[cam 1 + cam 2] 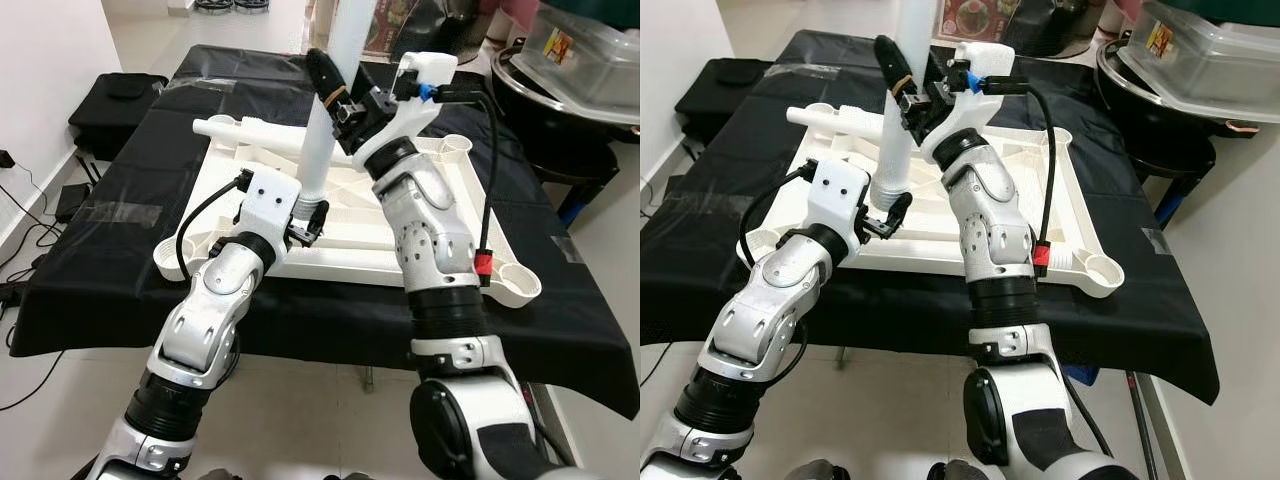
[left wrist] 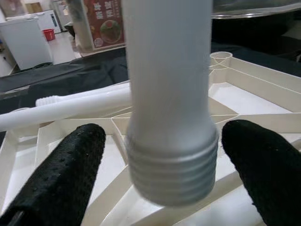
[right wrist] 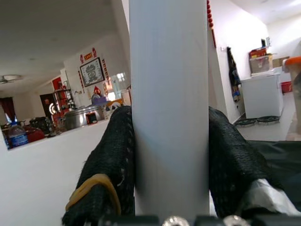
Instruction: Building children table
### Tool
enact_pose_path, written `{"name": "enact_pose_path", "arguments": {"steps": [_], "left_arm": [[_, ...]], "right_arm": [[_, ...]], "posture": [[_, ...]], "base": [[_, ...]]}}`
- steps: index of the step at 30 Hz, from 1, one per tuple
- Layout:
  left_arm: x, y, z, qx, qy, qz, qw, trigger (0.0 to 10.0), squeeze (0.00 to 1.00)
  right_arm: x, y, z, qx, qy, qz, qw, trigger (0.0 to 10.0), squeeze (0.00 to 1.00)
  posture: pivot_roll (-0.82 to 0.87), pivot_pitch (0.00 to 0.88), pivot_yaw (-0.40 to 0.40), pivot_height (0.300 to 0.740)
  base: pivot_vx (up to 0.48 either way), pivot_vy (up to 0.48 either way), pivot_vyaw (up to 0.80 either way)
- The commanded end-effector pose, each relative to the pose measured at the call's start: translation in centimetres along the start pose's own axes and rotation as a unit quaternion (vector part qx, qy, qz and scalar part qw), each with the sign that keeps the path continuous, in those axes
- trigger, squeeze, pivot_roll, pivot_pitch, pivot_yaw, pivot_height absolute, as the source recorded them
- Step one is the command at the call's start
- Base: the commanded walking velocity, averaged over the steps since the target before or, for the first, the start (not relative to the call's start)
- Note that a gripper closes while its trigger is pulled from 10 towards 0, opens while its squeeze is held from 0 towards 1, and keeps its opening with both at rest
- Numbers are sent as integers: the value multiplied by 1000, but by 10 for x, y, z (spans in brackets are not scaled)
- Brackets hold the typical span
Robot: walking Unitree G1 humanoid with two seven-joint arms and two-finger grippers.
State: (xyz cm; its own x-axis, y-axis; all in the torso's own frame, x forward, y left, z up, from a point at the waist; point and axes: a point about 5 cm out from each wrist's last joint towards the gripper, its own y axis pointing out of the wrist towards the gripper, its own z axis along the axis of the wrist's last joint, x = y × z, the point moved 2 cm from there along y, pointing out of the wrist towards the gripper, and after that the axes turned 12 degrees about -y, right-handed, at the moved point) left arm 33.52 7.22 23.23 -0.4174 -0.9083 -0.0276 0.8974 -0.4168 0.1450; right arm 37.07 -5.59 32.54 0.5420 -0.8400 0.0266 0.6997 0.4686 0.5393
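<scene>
Closest to you are the two silver arms, both working one white table leg [image 1: 318, 150]. Your right gripper [image 1: 335, 95] has its black fingers [image 3: 113, 155] clamped on the shaft high up, pressed against both sides. Your left gripper [image 1: 308, 222] sits down at the threaded end [image 2: 171, 172] with its fingers [image 2: 61, 174] spread wide on either side, not touching the leg as far as I can tell.

That leg stands nearly upright, leaning a bit, over the upside-down white tabletop [image 1: 470, 190]. From the left wrist view the thread looks like it hangs just above the ribbing, not seated in anything yet. If you want this step clean, I'd say get the leg plumb before it goes down, line the thread up dead centre on a corner socket [image 1: 518, 282], and turn with only light downward pressure, since plastic threads probably cross easily. The left fingers could act as a loose guide at the base while the right does the turning. A second leg [image 1: 255, 133] lies flat across the far side of the tabletop, so mind it when swinging.

Everything sits on a table under a black cloth [image 1: 120, 270]. Pale tiled floor around it, a black bag [image 1: 115, 105] on the left, cables [image 1: 25, 235] by the wall, and a clear lidded bin [image 1: 585, 55] on a dark round pot at the right.
</scene>
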Motion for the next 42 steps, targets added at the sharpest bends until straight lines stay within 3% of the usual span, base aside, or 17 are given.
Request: {"name": "enact_pose_path", "arguments": {"steps": [1, 12, 28, 29, 30, 31, 42], "left_arm": [[5, 2, -4, -9, 11, -17, 1000, 10000, 0], [2, 6, -11, -17, 20, -19, 999, 10000, 0], [-3, 9, -11, -11, 24, -15, 1000, 10000, 0], [-3, 9, -10, -7, 26, -16, 1000, 9176, 0], [-3, 9, -9, -3, 29, -16, 999, 1882, 0], [-3, 9, -9, -1, 30, -15, 999, 0, 0], [-2, 7, -10, 3, 40, -17, 999, 0, 0]], "right_arm": [[-3, -1, 5, 8, 2, 1, 1000, 0, 0], [-27, -2, 18, 21, 10, 35, 999, 0, 0], [-42, -11, 17, 9, 21, 51, 998, 0, 0], [-43, -12, 16, 8, 21, 53, 998, 0, 0], [-44, -13, 16, 6, 20, 55, 998, 0, 0], [-45, -13, 15, 5, 18, 57, 998, 0, 0], [-45, -15, 14, -3, 17, 57, 998, 0, 0]], "posture": [[68, 67, -79, 740], [63, 65, -68, 740], [63, 69, -67, 740], [64, 69, -70, 740], [64, 69, -70, 740], [64, 69, -70, 740], [62, 67, -68, 740]], "base": [[0, 0, 0], [0, 0, 0], [0, 0, 0], [0, 0, 0], [0, 0, 0], [0, 0, 0], [0, 0, 0]]}}
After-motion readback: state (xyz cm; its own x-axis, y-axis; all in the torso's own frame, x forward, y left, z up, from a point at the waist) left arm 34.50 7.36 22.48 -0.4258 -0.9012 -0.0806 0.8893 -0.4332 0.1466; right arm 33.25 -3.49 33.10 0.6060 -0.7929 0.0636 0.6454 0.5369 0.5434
